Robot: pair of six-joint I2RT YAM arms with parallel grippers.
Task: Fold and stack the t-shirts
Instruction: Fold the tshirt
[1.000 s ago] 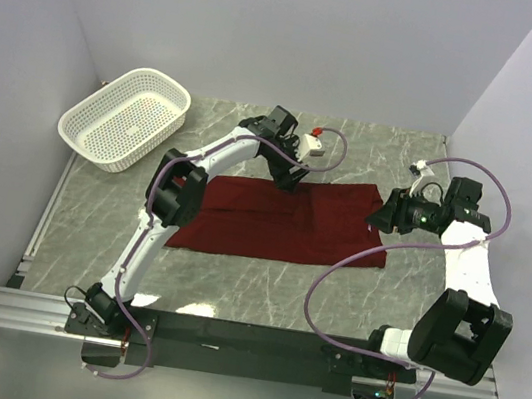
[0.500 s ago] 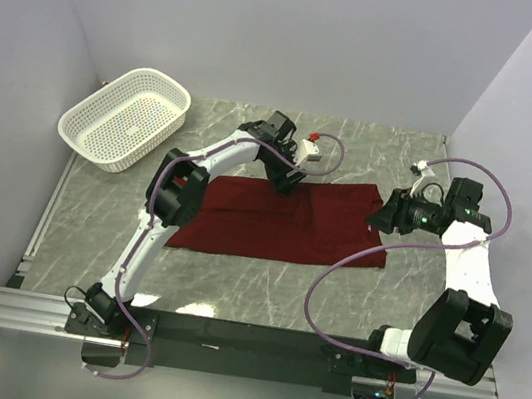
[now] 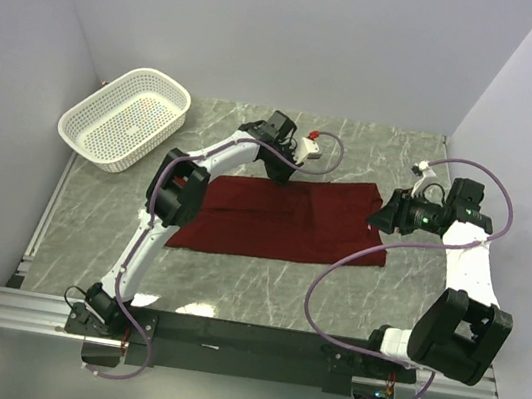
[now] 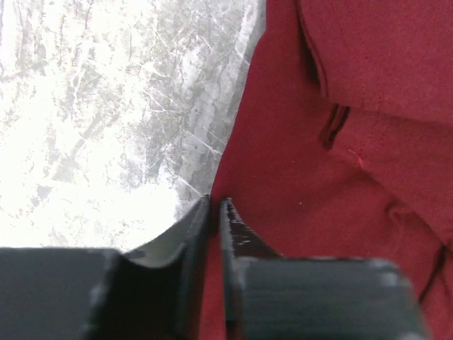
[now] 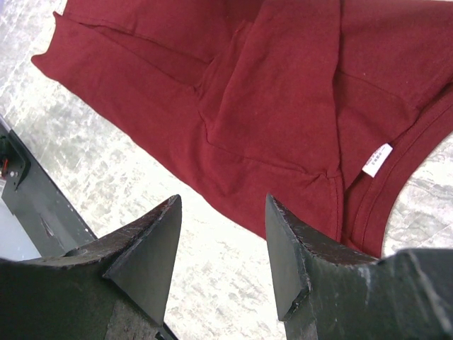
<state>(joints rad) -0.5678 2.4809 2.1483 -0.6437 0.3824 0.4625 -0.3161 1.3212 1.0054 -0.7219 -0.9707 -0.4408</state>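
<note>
T-shirt (image 3: 272, 223) edge pinched by left end effector (image 4: 216, 200) (arm outstretched); right end effector (image 5: 223, 200) hovers open.

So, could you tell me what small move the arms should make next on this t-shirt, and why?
Probably pull the pinched edge a little to the back and left with the left end effector, and keep the right one still. It hangs open above the cloth, while the left end effector appears shut on the shirt's edge; a small pull would help straighten the cloth there.
</note>
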